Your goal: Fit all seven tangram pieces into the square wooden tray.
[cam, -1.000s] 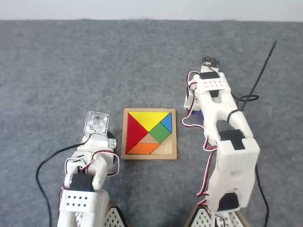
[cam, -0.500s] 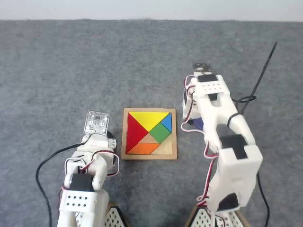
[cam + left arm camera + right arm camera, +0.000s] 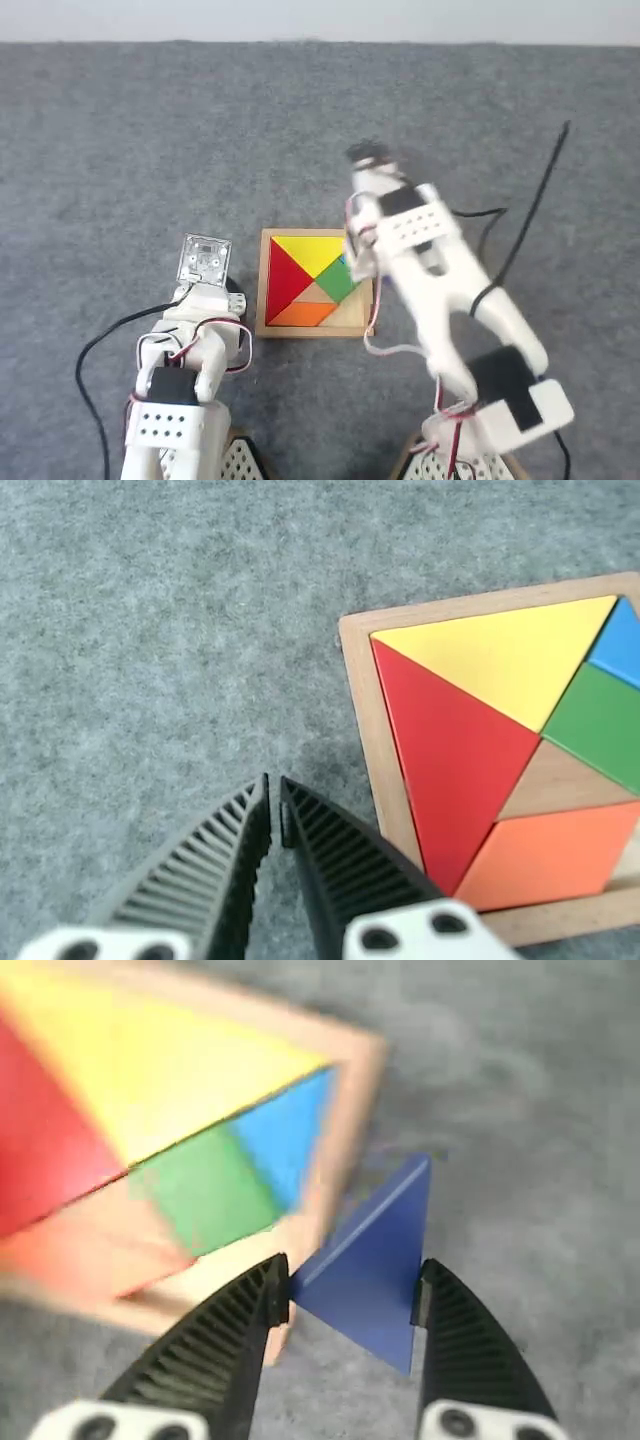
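The right claw [image 3: 350, 1288] is clamped on a dark blue triangle [image 3: 372, 1250] just beside the tray [image 3: 316, 331], which lies mid-frame in the high view. The left claw [image 3: 275, 785] is pressed together, empty, left of the tray.

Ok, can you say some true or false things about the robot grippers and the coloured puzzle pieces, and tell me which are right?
1. The right gripper holds a dark blue triangle piece. True.
2. The left gripper holds the big red triangle piece. False: it is shut on nothing, and that piece lies in the square wooden tray.
3. The big yellow triangle piece lies in the tray. True.
4. The green piece lies outside the tray. False: it is inside.
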